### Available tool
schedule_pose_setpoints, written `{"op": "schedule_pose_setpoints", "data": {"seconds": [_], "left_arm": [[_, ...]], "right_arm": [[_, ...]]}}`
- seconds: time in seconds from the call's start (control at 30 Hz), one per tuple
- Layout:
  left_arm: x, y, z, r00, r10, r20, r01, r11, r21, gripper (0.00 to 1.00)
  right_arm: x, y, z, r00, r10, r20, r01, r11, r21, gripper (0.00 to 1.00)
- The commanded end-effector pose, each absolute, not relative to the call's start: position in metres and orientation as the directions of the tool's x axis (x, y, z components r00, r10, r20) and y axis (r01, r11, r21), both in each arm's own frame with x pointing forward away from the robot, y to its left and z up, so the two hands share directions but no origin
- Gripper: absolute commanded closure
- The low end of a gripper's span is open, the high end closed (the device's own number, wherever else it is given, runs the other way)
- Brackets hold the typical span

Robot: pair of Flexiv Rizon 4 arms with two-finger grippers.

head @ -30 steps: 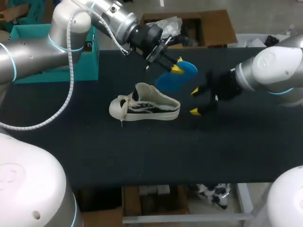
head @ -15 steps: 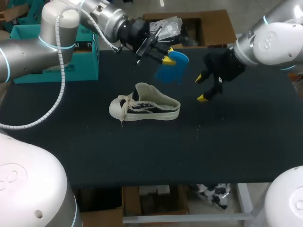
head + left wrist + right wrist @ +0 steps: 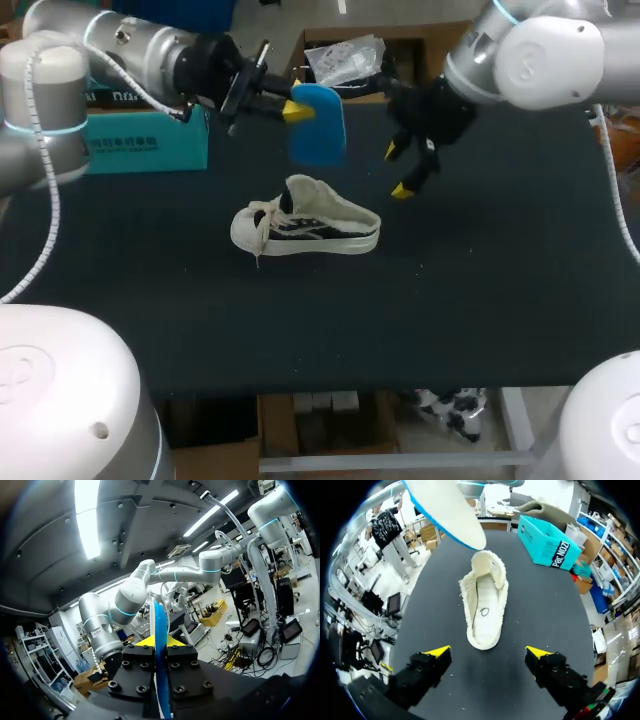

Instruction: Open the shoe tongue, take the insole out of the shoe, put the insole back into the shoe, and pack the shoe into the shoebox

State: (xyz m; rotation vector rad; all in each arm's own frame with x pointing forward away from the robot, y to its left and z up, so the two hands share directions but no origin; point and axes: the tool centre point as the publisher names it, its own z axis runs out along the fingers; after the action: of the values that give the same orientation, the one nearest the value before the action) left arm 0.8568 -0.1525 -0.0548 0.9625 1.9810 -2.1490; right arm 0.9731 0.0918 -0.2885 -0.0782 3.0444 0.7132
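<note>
The left hand pinches the insole at one end; it seems light and bendy. The right hand is spread.

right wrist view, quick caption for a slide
Open right gripper facing the shoe on the black table, insole aloft above its far end, teal shoebox beyond.

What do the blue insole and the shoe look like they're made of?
The insole: probably foam, matte blue on one face and the edge, pale and fabric-like on the other. The shoe: seemingly cream textile with a fuzzy, fleece-like lining at the collar and a rubber-looking sole.
</note>
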Motion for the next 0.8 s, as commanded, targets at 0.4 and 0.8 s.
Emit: {"op": "schedule_pose_setpoints", "data": {"seconds": [0.4,0.8], "left_arm": [[0.81,-0.029,-0.046,-0.865,-0.329,-0.38,0.456,-0.197,-0.868,1.0],[0.78,0.026,-0.064,-0.823,-0.485,-0.295,0.43,-0.193,-0.882,1.0]], "right_arm": [[0.994,0.153,-0.289,-0.996,-0.088,-0.034,-0.092,0.981,0.171,0.0],[0.996,0.181,-0.312,-0.998,-0.044,-0.05,-0.044,0.999,0.008,0.0]]}}
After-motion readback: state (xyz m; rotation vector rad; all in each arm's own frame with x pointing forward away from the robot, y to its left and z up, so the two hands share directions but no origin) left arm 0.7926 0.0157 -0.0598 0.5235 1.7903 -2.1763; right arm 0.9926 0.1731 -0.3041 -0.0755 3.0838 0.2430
